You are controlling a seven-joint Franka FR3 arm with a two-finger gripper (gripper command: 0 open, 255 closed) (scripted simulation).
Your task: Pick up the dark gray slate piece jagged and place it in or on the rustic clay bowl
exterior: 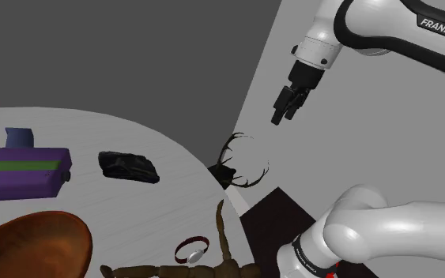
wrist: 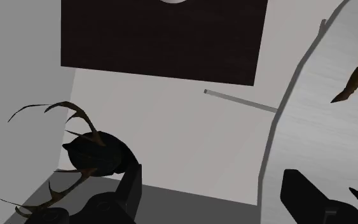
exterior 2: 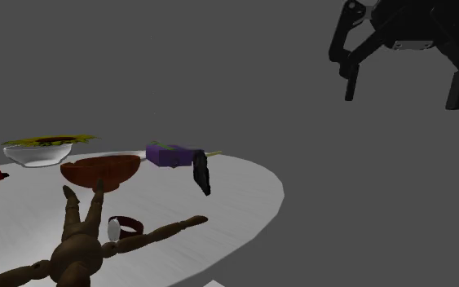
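Shoulder view, claw (exterior: 284, 117): wide open, empty
slate piece (exterior: 128, 167): on counter (exterior: 177, 189), well apart from claw
bowl (exterior: 31, 245): farther from claw

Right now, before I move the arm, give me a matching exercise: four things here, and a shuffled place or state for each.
Things:
1 slate piece
2 bowl
3 gripper
4 wooden figure

Place or state:
A open, up in the air
B reddish-brown, upright
C dark, lying on the table
D lying flat, limbs spread

Pairs: 1-C, 2-B, 3-A, 4-D
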